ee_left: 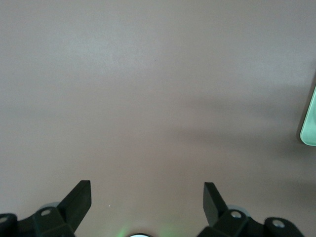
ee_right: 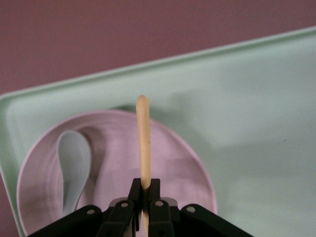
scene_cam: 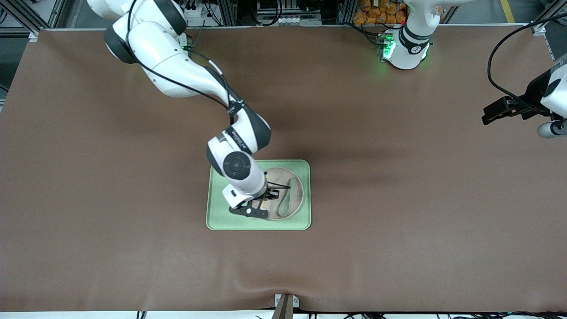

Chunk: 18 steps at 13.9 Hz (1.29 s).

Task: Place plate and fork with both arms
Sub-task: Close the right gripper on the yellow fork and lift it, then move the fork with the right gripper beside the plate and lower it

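The pale pink plate (scene_cam: 297,199) lies in the light-green tray (scene_cam: 219,219), toward the left arm's end of it. My right gripper (scene_cam: 265,205) is low over the plate and shut on the pale yellow fork (ee_right: 143,140). The fork's handle sticks out past the fingertips, and its tines are hidden. In the right wrist view the gripper (ee_right: 145,190) pinches the fork over the plate (ee_right: 175,163), which lies in the tray (ee_right: 256,123). My left gripper (scene_cam: 486,118) waits open and empty over bare table at the left arm's end, and it also shows in the left wrist view (ee_left: 147,193).
A grey-green spoon (scene_cam: 285,200) lies in the plate beside the fork, and it shows in the right wrist view (ee_right: 73,168) too. A corner of the tray (ee_left: 310,123) shows in the left wrist view. Brown mat covers the table round the tray.
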Each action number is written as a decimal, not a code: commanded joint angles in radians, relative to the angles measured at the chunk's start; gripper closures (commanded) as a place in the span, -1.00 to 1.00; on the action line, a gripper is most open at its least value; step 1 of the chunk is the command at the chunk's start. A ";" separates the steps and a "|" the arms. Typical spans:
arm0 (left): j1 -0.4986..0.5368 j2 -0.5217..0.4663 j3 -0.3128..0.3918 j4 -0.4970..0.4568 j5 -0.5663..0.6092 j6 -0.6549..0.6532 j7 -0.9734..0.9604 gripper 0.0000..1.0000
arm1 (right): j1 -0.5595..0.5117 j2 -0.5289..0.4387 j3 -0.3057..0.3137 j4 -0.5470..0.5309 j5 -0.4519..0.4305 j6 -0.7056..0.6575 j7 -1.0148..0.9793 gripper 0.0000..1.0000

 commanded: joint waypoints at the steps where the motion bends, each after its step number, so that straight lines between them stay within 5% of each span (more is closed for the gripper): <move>1: 0.010 -0.032 -0.014 -0.031 0.022 0.018 -0.006 -1.00 | -0.098 -0.046 0.044 -0.019 0.091 -0.025 -0.087 0.88; 8: 0.010 -0.042 -0.014 -0.041 0.019 0.018 -0.005 -1.00 | -0.224 -0.127 0.057 -0.161 0.205 -0.053 -0.314 0.87; 14: 0.010 -0.067 -0.014 -0.068 0.010 0.021 -0.005 -1.00 | -0.431 -0.159 0.246 -0.397 0.211 0.154 -0.377 0.87; 18: 0.009 -0.102 -0.016 -0.091 0.007 0.023 -0.005 -1.00 | -0.437 -0.165 0.267 -0.474 0.211 0.254 -0.380 0.87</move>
